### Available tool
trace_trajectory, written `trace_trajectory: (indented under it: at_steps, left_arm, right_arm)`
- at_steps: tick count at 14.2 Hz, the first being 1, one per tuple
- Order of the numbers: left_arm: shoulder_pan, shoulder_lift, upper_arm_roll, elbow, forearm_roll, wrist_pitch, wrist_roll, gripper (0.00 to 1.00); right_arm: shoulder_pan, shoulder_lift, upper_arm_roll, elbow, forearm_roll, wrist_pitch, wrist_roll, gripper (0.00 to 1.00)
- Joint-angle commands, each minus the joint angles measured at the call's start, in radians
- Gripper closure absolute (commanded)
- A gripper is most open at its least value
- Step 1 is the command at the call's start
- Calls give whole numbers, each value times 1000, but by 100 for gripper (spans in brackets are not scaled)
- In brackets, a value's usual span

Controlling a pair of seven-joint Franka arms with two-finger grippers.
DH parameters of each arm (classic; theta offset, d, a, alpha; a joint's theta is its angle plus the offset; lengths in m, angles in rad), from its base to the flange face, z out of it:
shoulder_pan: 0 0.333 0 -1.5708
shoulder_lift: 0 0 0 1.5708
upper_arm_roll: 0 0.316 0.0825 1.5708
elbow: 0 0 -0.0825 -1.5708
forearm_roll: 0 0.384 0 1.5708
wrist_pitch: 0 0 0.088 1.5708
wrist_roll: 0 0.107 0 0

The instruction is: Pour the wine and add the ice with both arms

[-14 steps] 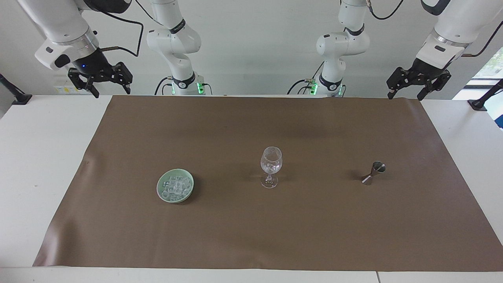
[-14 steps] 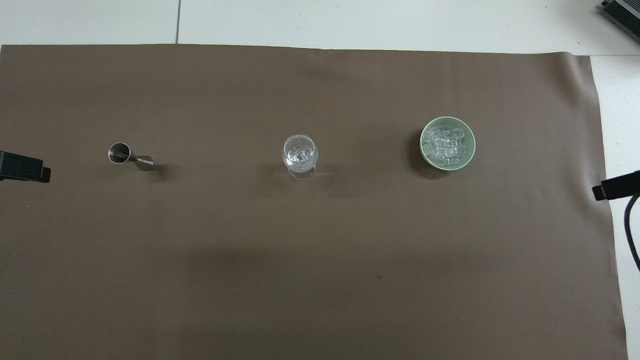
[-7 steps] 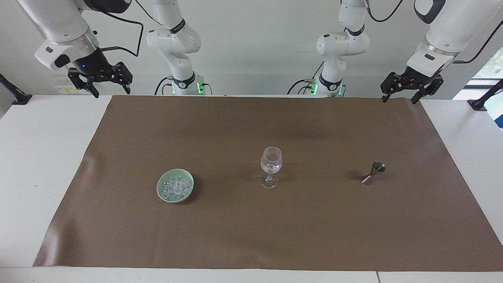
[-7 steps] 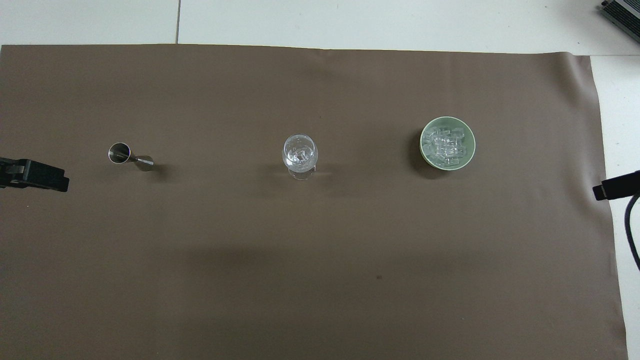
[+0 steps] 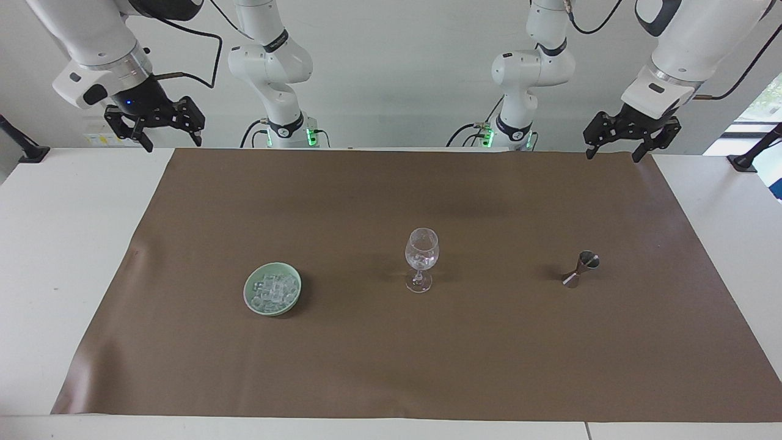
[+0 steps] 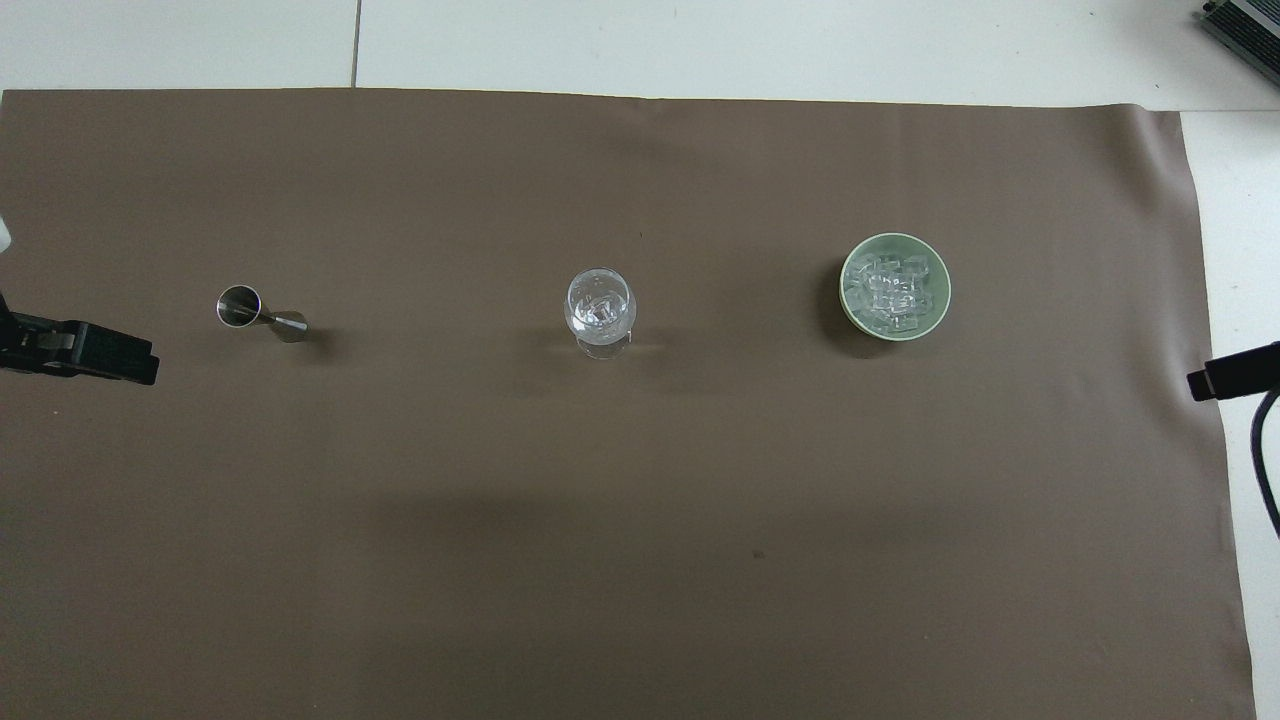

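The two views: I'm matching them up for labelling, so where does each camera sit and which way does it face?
Facing view: high across the table, looking at the robots; both arms show, left gripper and right gripper open in the air.
Overhead view: above the robots' end, looking steeply down; only gripper tips show at the edges.
Shared: jigger, wine glass, dish of ice, mirrored.

Ice (image 5: 272, 291): small clear cubes heaped in green dish (image 5: 249, 297), toward right arm's end of mat (image 5: 391, 366). More clear pieces inside upright glass (image 5: 421, 260) at mid-mat. Arms: white, jointed. Left gripper (image 5: 624, 135) raised over mat edge nearest the robots, empty. Right gripper (image 5: 154, 121) raised over bare surface (image 5: 67, 201), empty.
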Motion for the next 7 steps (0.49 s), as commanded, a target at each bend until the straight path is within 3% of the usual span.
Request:
trace_trajectory:
  at_steps: [1,7]
  left_arm:
    - [5,-11,8,-14,9,20,-25,0]
    - [7,-11,10,-23,5,40,-94,0]
  right_arm:
    - [-8,-9,2,-1,-11,-9,3,0]
    - [-12,-9,2,1,-11,-8,3,0]
